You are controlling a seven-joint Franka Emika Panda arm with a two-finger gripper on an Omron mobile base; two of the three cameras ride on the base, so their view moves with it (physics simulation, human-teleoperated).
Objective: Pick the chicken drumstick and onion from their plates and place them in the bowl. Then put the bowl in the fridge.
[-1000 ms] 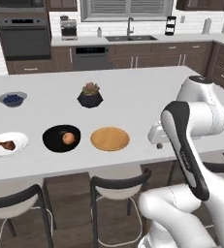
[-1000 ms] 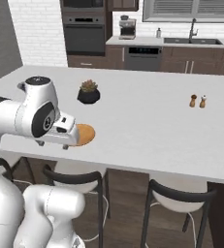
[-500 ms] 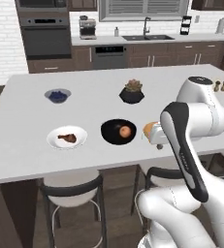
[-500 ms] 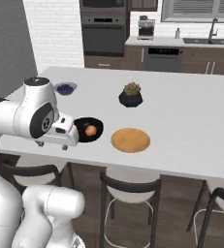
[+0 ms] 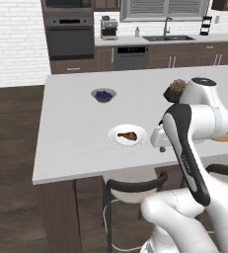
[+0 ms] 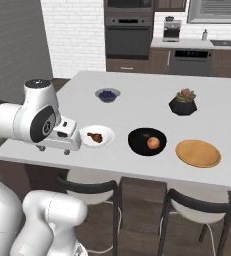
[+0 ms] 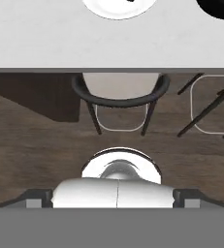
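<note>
One chicken drumstick [image 6: 94,136] lies on the white plate [image 6: 105,134]; right of it, one onion [image 6: 153,143] sits in the black bowl [image 6: 139,140]. Claw [image 6: 53,148] open.

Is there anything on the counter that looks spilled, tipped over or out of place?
Nothing stands out. The chicken drumstick lies on the white plate, the onion sits in the black bowl, the wooden plate lies flat, and the potted plant and blueberry bowl stand upright.
</note>
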